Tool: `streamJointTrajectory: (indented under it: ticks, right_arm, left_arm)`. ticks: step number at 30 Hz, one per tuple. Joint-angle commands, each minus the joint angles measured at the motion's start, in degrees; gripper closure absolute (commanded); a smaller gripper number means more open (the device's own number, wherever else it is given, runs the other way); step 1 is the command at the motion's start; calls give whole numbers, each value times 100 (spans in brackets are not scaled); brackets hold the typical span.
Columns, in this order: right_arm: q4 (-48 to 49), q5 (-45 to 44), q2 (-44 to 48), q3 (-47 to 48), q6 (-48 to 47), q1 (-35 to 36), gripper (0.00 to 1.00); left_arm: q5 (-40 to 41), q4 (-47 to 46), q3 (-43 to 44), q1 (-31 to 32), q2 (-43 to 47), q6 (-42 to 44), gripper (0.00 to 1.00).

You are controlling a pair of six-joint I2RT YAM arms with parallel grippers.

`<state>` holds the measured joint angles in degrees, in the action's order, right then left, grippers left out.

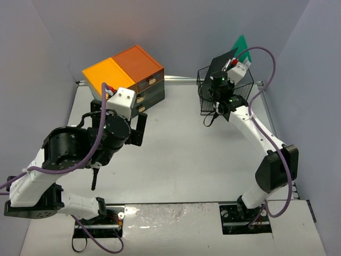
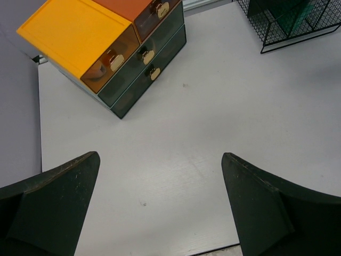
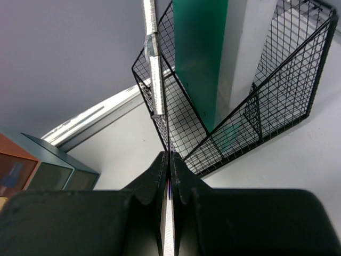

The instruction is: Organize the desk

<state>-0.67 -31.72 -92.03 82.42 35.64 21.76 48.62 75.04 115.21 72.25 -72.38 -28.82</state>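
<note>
The right gripper (image 3: 169, 158) has its two fingers pressed together on a thin flat thing (image 3: 156, 80). I see its edge, a pale strip going up from the fingers, and its broad dark face, so it may be a sheet or a thin book. I cannot tell which. The strip goes up along the corner of the black wire basket (image 3: 277, 80). I cannot tell if it is inside the wires or just in front of them. A tall green thing (image 3: 197, 64) stands in the basket, leaning on the mesh. The basket sits at the far right of the desk (image 1: 181, 154), the big flat white top under both arms.

The left gripper (image 2: 160, 156) has its fingers (image 2: 53, 213) wide apart, with nothing between them. It hangs over a bare part of the desk on the near left side. Past it, at the far left corner, stands the drawer unit (image 2: 106, 48). The unit has an orange top, dark drawers and small gold knobs. The drawers look closed.
</note>
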Motion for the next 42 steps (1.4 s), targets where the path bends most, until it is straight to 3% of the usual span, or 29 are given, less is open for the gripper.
streamJointTrajectory:
  ticks: [1, 13, 31, 42]
  right_arm:
    - [-291, -124, 477, 632, -238, -50, 100]
    - [-786, 316, 837, 985, -438, -243, 100]
    - [-722, 1985, -132, 1669, -1201, -542, 100]
    - [-829, 1866, -224, 1805, -1413, -562, 100]
  left_arm:
    - [7, -880, -497, -44, -90, 469, 3]
    - [13, -3258, -1615, -36, -217, 2146, 3]
    - [60, -3418, -1836, -44, -127, 2095, 3]
    - [3, -3378, -1774, -40, -176, 2060, 3]
